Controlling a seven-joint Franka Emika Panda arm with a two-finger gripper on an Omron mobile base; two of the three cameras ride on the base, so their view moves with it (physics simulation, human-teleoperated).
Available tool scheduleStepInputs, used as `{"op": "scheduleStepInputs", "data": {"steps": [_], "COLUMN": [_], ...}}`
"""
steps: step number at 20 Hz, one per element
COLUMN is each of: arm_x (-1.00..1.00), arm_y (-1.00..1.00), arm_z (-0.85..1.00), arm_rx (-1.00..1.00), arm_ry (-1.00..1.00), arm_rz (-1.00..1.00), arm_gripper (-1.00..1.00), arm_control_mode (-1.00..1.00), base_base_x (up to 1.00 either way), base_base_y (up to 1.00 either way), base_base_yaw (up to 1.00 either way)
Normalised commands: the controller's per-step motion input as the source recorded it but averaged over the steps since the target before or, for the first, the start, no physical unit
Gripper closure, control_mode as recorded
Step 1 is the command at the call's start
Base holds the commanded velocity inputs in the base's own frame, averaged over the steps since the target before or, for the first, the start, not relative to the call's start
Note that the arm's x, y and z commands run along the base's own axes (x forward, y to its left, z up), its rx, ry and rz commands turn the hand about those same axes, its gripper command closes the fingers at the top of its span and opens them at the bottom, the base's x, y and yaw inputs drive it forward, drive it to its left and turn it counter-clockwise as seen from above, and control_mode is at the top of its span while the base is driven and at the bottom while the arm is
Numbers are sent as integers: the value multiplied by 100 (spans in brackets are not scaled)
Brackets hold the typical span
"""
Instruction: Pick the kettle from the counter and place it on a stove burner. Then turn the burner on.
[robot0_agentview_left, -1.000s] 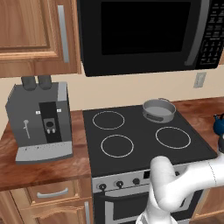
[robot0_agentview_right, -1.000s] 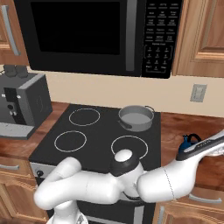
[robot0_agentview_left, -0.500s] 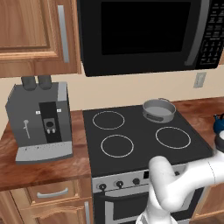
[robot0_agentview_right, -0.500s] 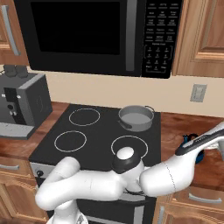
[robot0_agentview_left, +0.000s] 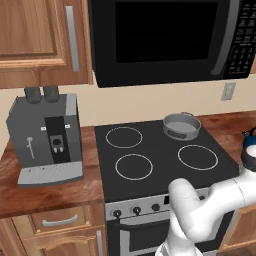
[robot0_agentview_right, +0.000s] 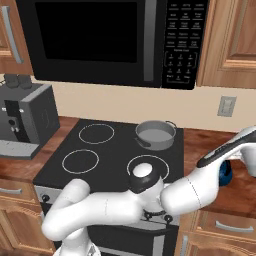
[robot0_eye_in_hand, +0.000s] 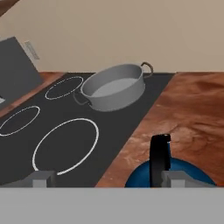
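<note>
My gripper (robot0_eye_in_hand: 109, 179) is spread wide and holds nothing. One grey fingertip (robot0_eye_in_hand: 41, 179) is over the black cooktop (robot0_eye_in_hand: 26, 144), the other sits by the kettle (robot0_eye_in_hand: 175, 168). The little blue kettle is right below my hand, on the brown counter (robot0_eye_in_hand: 192, 109), just beside the cooktop's edge. Its black handle (robot0_eye_in_hand: 159, 159) stands up between my fingers. The big white ring of the stove burner (robot0_eye_in_hand: 65, 146) is close by on the glass. Farther back a grey pot (robot0_eye_in_hand: 114, 89) sits on the cooktop.
</note>
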Motion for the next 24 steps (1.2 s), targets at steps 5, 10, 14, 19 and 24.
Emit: {"op": "scheduleStepInputs", "data": {"steps": [5,10,14,19,24], "arm_x": [23,-1,-21,-10,3], "arm_y": [1,0,0,0,4], "arm_z": [0,-21,-52,-48,-11], "arm_rx": [-2,-7,-10,-13,-9], "arm_ry": [19,21,26,19,4], "arm_rz": [-8,-14,-16,-11,0], "arm_gripper": [-100,-100,-100,-100,-100], "arm_control_mode": [-100,-100,-100,-100,-100], "base_base_x": [0,0,0,0,0], "base_base_y": [0,0,0,0,0], "base_base_yaw": [0,0,0,0,0]}}
